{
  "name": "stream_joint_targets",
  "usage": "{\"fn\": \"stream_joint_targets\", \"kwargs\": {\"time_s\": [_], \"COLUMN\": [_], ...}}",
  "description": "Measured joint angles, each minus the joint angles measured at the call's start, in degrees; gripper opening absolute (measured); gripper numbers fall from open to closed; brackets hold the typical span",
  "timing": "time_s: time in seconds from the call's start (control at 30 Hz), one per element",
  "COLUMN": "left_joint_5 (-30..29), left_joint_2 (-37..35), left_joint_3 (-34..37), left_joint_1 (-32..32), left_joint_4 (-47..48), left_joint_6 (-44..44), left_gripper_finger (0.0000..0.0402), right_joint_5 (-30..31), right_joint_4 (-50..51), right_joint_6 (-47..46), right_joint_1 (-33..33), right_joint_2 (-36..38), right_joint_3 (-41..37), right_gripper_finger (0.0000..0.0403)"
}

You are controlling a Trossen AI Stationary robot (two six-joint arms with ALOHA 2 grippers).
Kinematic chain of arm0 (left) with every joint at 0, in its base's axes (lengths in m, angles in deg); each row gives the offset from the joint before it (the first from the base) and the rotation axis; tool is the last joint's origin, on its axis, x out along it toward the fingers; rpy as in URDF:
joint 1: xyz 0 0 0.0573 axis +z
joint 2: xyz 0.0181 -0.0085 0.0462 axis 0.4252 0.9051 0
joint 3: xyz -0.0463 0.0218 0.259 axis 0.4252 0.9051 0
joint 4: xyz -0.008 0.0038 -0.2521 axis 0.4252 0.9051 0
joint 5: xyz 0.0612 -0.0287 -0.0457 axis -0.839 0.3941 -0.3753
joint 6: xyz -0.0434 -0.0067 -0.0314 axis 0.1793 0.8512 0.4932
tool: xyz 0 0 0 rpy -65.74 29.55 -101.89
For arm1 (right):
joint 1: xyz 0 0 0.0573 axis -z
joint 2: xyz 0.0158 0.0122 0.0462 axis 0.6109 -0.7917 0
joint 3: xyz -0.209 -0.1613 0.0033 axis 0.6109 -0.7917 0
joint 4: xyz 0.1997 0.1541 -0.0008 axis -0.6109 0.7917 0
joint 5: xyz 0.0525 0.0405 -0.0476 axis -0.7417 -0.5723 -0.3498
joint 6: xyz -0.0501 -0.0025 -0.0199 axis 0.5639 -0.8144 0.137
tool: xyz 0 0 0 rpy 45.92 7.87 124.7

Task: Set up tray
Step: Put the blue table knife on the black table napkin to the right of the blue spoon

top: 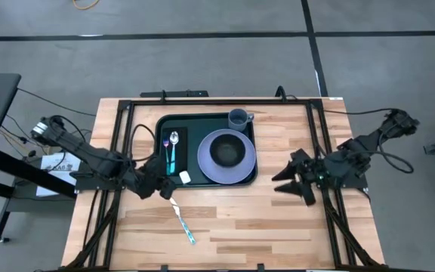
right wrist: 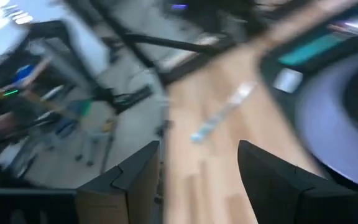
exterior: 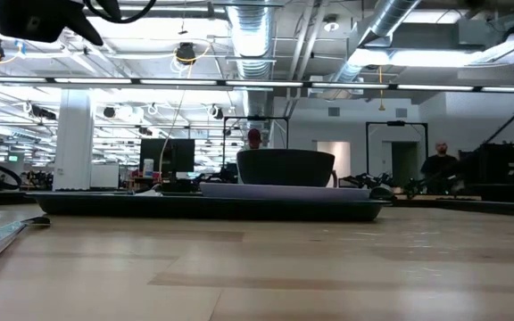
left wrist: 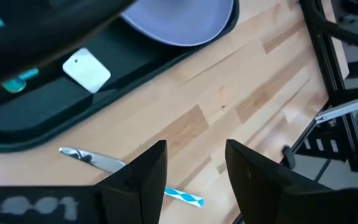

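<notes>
The left end effector (top: 165, 187), fingers apart and empty, hovers at the front edge of the dark green tray (top: 195, 181) on the bench (top: 278, 227). A blue-handled utensil (top: 183, 221) lies just in front, its length running away from the tray; the right end effector (top: 289, 183), also apart, moves farther off.

Tray (left wrist: 55, 118) far edge cut off, right wrist view blurred

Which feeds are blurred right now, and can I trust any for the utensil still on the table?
Right wrist view: heavily motion-smeared, unreliable. Left wrist view: table sharp, the utensil showing past the left gripper; tray softer. High view: evenly lit, utensil clear. Low view: bright ceiling lights behind.
</notes>
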Motion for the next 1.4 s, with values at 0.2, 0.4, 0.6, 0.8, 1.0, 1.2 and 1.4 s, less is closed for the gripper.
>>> {"fn": "stream_joint_targets", "kwargs": {"time_s": [0.2, 0.4, 0.6, 0.8, 1.0, 1.2, 1.4], "left_joint_5": [-1.46, -2.58, -3.7, -2.95, 3.01, 7.04, 13.64], "left_joint_2": [1.4, 2.63, 4.51, 7.42, 11.92, 17.65, 24.81], "left_joint_3": [-0.04, -0.02, -0.03, -0.04, -0.02, -1.62, -7.16], "left_joint_1": [-1.0, -0.75, -0.53, -0.57, -0.94, -2.19, -2.97], "left_joint_4": [0.29, 1.35, 1.32, 0.74, -0.94, -4.2, 2.12], "left_joint_6": [2.68, 0.39, 2.18, 10.26, 26.64, 36.15, 39.57], "left_gripper_finger": [0.0151, 0.0151, 0.0151, 0.0151, 0.0151, 0.0151, 0.0151], "right_joint_5": [3.78, -4.85, -16.15, -19.05, -24.8, -27.91, -27.84], "right_joint_4": [4.58, 1.1, -8.53, -6.52, -6.96, -6.78, -2.65], "right_joint_6": [-4.01, 2.27, 6.82, 14.11, 15.7, 16.08, 18.59], "right_joint_1": [5.15, 12.73, 21.28, 26.1, 29.56, 31.8, 34.23], "right_joint_2": [6.74, 11.5, 14.77, 15.44, 17.12, 24.43, 32.41], "right_joint_3": [-9.03, -15.74, -22.63, -24.47, -28.61, -33.49, -34.97], "right_gripper_finger": [0.0205, 0.0205, 0.0205, 0.0205, 0.0205, 0.0205, 0.0205]}}
